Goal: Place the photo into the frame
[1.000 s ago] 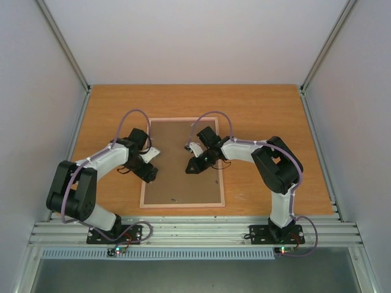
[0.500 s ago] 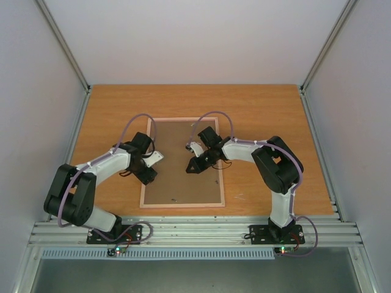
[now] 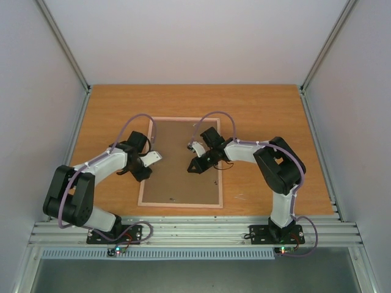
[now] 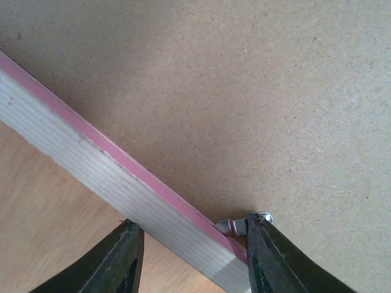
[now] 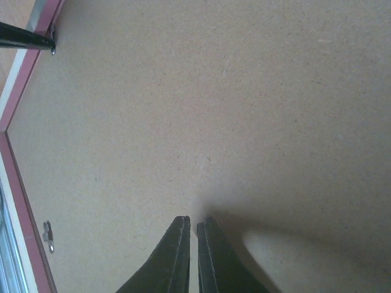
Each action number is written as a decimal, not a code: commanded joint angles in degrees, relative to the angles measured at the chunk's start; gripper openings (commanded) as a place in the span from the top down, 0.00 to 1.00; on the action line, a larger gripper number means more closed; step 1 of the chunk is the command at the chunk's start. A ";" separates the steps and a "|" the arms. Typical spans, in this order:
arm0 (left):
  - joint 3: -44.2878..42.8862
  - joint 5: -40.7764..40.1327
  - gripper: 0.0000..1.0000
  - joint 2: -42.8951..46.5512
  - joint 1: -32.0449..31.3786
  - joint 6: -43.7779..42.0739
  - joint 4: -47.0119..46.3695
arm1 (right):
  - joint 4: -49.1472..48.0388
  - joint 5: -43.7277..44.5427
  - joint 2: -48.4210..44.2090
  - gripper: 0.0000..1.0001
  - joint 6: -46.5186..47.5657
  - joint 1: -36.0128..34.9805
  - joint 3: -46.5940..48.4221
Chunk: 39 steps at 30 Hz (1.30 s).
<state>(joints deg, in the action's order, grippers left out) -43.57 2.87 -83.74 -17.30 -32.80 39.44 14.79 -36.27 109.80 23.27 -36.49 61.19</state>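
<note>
The frame (image 3: 183,204) lay face down mid-bench (image 3: 269,122), with the brown backing board (image 3: 183,177) seated in it. I couldn't see the photo, which was presumably beneath. I judged we were locking the back. My right pincer (image 5: 194,223), shut and empty, pointed at the board. The left pincer (image 4: 192,223), half open, squeezed the frame's left rail together with a metal clip (image 4: 235,224), which needed pushing outward into the rail.

We record bare table (image 3: 269,122) on every side of the frame (image 3: 181,204). Over the backing board (image 3: 177,183), the left gripper (image 4: 192,235) and right gripper (image 5: 191,218) leave a passage between them.
</note>
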 commanded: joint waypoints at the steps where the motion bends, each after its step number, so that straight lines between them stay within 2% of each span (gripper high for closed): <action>1: 1.50 -6.36 0.58 -2.83 0.60 -12.32 -2.51 | 2.62 5.01 -0.14 0.92 1.34 1.25 -1.84; 2: 0.65 -5.67 0.57 -2.72 0.60 -12.19 -1.38 | 2.70 4.84 -0.26 0.92 1.30 1.25 -1.67; 4: -1.60 -2.41 0.42 -1.72 0.64 -11.01 1.49 | 2.86 3.86 -0.55 0.91 1.13 1.25 -0.98; 7: -3.97 3.80 0.29 2.15 0.60 -10.65 4.93 | 2.84 1.96 -1.26 0.91 0.79 1.25 0.11; 12: -2.16 15.36 0.18 14.41 -0.68 -18.18 10.67 | 3.98 -1.19 -3.55 0.91 -0.85 1.25 2.20; 16: 2.20 21.75 0.14 25.28 -5.64 -26.29 18.49 | 4.90 -3.02 -5.86 0.91 -1.22 1.20 2.45; 20: 8.49 17.17 0.13 30.28 -13.33 -29.59 17.68 | 6.01 -4.86 -6.52 0.91 -0.77 1.22 1.30; 26: 8.40 12.22 0.13 24.10 -20.47 -27.70 11.03 | 6.88 -6.30 -5.03 0.91 0.14 1.09 -1.36; 35: 9.86 8.49 0.17 17.38 -26.10 -27.73 0.56 | 7.47 -3.88 -1.31 0.92 2.50 1.22 -1.48; 39: 9.70 9.18 0.20 15.22 -27.09 -29.54 -0.16 | 7.81 -3.19 -0.43 0.92 2.56 1.50 -1.34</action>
<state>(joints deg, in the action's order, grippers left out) -34.15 12.19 -66.70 -43.38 -59.92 43.38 21.61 -40.64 108.22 24.36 -35.46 60.05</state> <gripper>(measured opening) 0.812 0.081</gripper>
